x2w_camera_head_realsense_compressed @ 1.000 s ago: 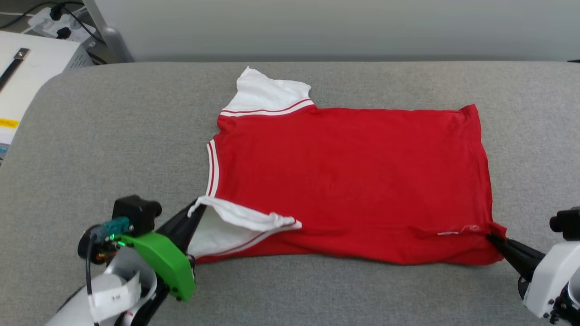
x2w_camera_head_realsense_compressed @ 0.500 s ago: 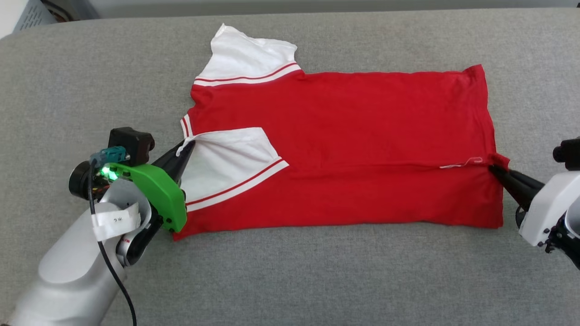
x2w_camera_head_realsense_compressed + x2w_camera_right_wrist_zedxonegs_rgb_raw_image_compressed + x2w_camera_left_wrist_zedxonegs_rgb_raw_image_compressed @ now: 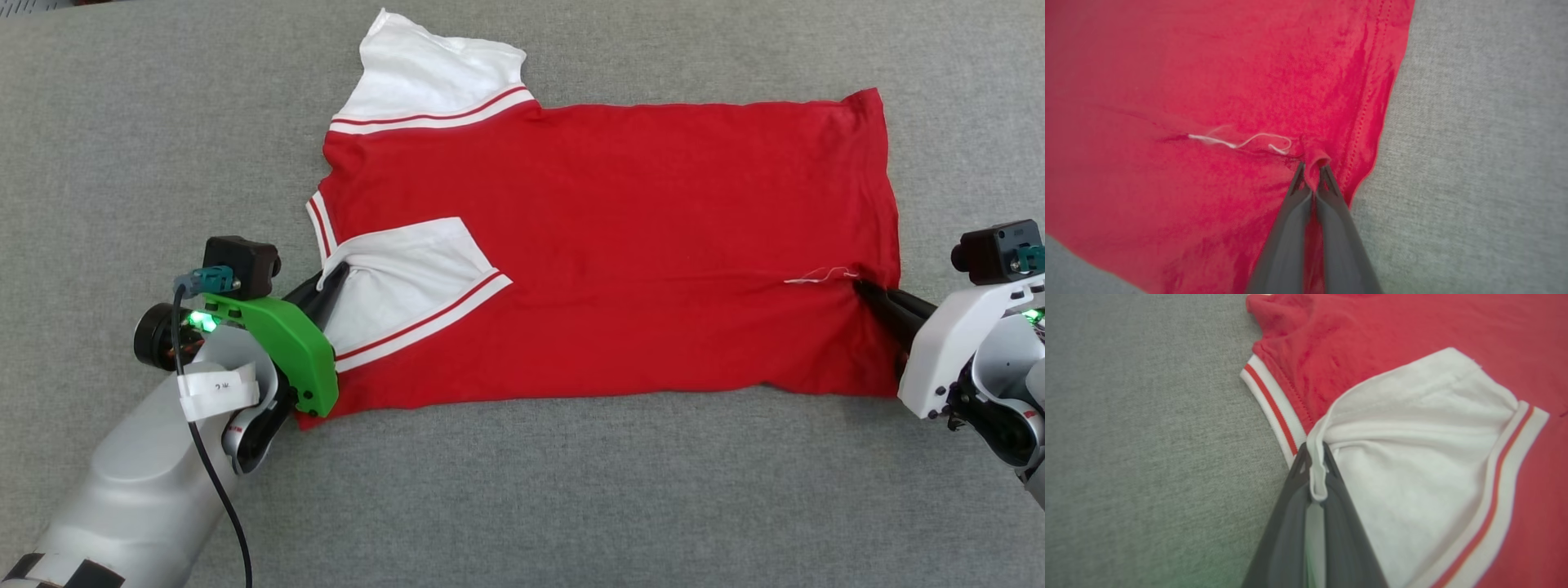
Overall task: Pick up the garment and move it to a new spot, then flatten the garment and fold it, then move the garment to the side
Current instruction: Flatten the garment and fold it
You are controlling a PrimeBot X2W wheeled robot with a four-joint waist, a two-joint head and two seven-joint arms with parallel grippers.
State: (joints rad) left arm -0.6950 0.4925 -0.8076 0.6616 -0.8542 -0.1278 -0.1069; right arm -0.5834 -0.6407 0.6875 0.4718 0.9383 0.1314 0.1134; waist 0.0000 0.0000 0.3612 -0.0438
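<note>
Garment flat on the grey counter, long axis running from left hand to right hand, collar end at the left hand and hem at the right. The body is red. The white, stripe-trimmed near sleeve is folded onto the body. The left hand is clenched on that sleeve's edge, the right hand on a pinch of hem beside a loose white thread. Both hands lie low, fingers pointing inward.
</note>
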